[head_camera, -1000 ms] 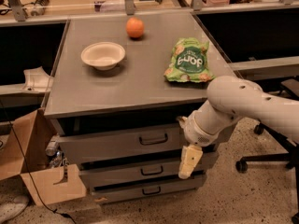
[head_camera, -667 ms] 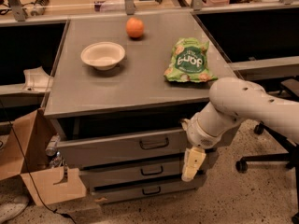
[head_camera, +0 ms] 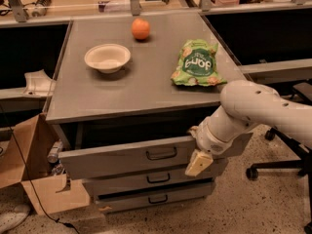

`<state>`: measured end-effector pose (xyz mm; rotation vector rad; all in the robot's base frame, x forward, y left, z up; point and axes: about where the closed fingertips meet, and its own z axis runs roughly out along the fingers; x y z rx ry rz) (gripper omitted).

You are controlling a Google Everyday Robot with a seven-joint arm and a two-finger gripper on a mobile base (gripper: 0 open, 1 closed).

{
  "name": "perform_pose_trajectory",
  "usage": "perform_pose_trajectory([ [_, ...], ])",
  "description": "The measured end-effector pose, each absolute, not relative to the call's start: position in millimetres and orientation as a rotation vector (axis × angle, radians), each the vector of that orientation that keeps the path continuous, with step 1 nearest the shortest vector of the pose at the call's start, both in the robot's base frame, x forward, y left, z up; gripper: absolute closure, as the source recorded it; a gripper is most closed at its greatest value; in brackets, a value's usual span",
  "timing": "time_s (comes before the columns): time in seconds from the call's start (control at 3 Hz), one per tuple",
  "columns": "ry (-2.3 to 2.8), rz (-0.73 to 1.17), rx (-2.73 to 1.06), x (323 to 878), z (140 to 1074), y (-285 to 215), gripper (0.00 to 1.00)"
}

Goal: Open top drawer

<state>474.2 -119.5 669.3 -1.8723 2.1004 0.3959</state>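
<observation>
Top drawer (head_camera: 117, 161) now stands further out from under the tabletop (head_camera: 146, 89) than a second ago; the dark gap above its front has widened; its loop handle (head_camera: 161, 153) is bare. Gripper (head_camera: 198, 163) hangs against the right part of the drawer front, just right of the handle, much where it was; whether it is clamped or released I cannot tell. Judgement: the pull is taking effect; drawer partly open, more travel probably left.
</observation>
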Motion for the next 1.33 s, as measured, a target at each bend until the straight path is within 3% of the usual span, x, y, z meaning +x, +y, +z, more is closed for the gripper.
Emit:
perform_pose_trajectory([
  [0.33, 2.1, 0.396, -1.872, 474.2, 669.3, -119.5, 0.71],
  [0.67, 2.1, 0.396, -1.872, 474.2, 669.5, -119.5, 0.94],
  [1.0, 2.1, 0.396, -1.872, 474.2, 678.5, -119.5, 1.0],
  [1.33, 2.1, 0.396, -1.872, 474.2, 687.0, -119.4, 1.0],
])
